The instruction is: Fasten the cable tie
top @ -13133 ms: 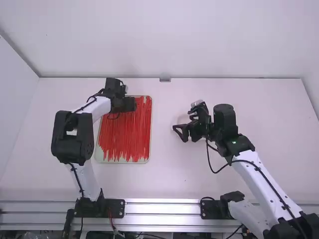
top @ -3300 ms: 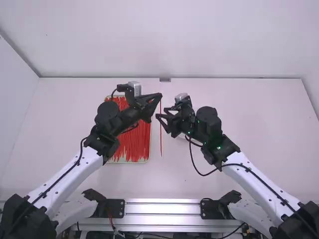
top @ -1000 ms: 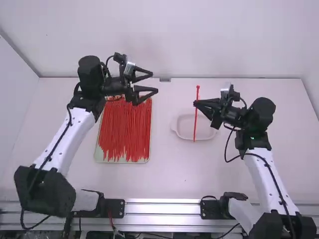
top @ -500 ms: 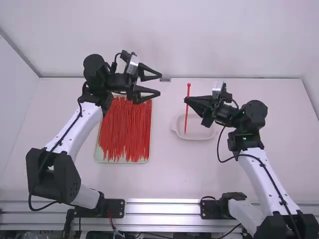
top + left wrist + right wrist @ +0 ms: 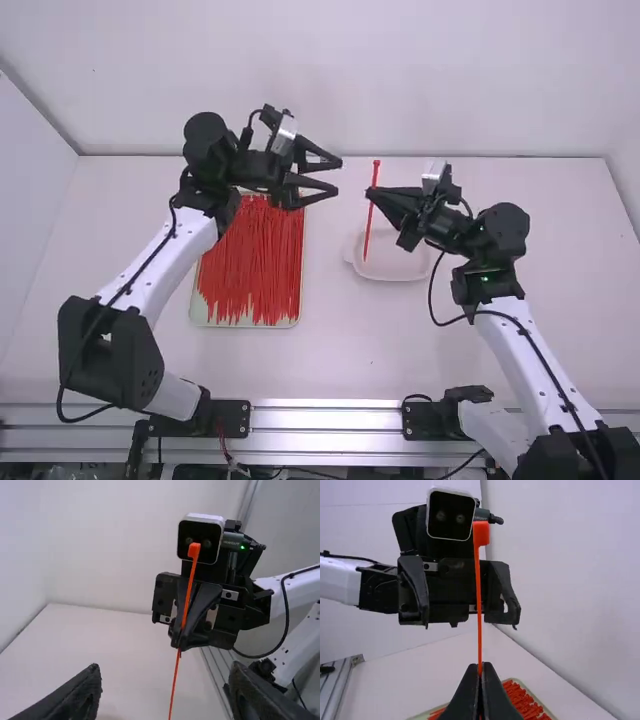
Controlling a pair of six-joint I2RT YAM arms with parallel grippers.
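The right gripper is clamped fully on one red cable tie and holds it upright in the air, with the square head at 12 o'clock and the tail hanging at 6 o'clock over the pale dish. This grip a short way below the head probably leaves both ends free, so the tail can be bent round and fed into the head. At 9 o'clock of the tie, the left gripper faces it with its jaws spread wide and nothing between them. It appears placed to take one free end. The tray of spare ties lies on the table at 8 o'clock of the held tie, within the left arm's reach. The camera housing carries small print on its side, which is too small to make out.
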